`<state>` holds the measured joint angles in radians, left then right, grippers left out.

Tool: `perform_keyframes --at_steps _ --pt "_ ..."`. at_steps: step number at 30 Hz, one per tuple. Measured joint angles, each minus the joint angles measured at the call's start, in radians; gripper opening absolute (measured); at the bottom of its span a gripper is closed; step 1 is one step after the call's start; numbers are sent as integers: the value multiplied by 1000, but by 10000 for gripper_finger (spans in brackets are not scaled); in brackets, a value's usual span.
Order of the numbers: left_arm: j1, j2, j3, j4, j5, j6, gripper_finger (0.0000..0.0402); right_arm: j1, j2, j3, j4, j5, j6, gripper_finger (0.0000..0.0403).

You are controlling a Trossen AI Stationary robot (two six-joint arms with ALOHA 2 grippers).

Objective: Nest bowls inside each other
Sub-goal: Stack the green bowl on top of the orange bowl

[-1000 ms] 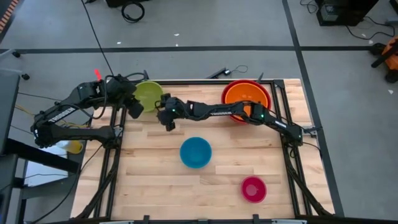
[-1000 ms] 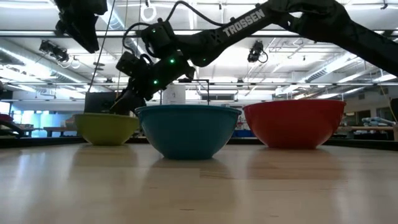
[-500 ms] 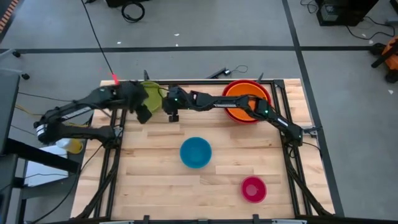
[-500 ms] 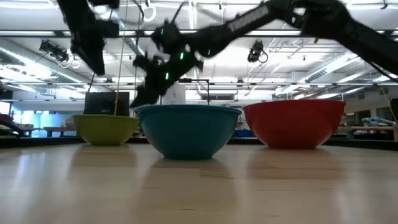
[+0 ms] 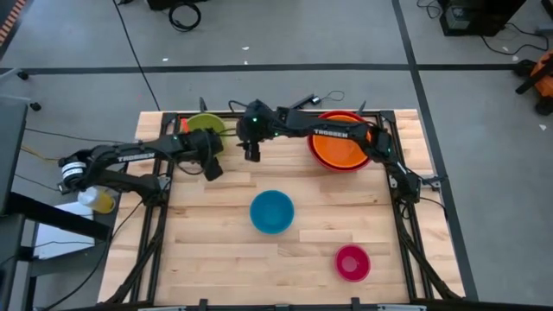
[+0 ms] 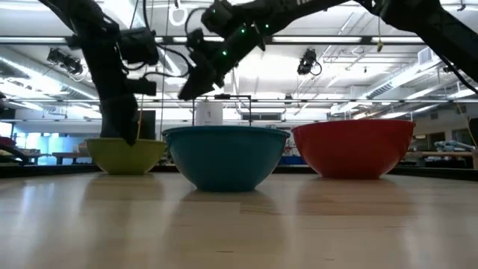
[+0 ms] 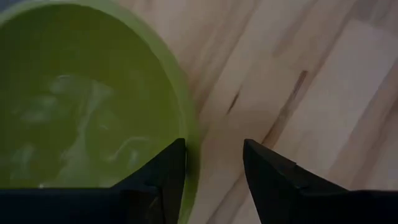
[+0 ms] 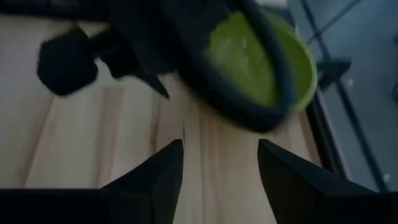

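Overhead, the red bowl (image 5: 343, 142) sits at the far right of the worktop (image 5: 216, 250) with the orange bowl (image 5: 339, 147) nested in it, something the table-level view hides, since only the red wall shows there. The lime green bowl (image 5: 204, 127) stands at the far left edge, the blue bowl (image 5: 272, 212) near the middle, the magenta pink bowl (image 5: 352, 262) alone at the near right. Only the left wrist view shows how the left gripper (image 7: 213, 168) meets the green rim: fingers apart, one on each side of it, not closed. The right gripper (image 5: 251, 152), fingers wide and empty, hangs just beside that bowl. A second ago the left gripper was higher and off to the bowl's side; the right arm has swung toward the far edge. Pale wood planks, and beyond them a ceiling of strip lights.
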<state>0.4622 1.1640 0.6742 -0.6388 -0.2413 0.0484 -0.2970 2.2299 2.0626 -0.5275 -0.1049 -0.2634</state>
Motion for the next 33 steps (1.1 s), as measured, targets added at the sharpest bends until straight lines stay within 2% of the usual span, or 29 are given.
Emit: perform_keyframes --at_steps 6,10,14,18,25,29,33 --pt "6 91 -27 53 -1 16 157 -45 -5 -1 -81 -42 11 210" --pt "-13 126 -11 96 50 16 128 -66 -4 -1 -127 -80 11 210" --pt "-79 126 48 128 159 -6 92 -80 -8 -1 -175 -145 -8 210" --pt "-152 112 146 79 154 -28 71 -84 -14 -1 -245 -233 -101 210" --pt "-214 108 317 -72 131 -54 90 -16 -15 -52 -157 -251 -284 210" --pt "-220 110 328 -99 126 -37 114 35 -11 -57 -187 -179 -386 210" --pt "-214 109 328 -137 123 -56 131 62 -6 -59 -180 -175 -401 210"
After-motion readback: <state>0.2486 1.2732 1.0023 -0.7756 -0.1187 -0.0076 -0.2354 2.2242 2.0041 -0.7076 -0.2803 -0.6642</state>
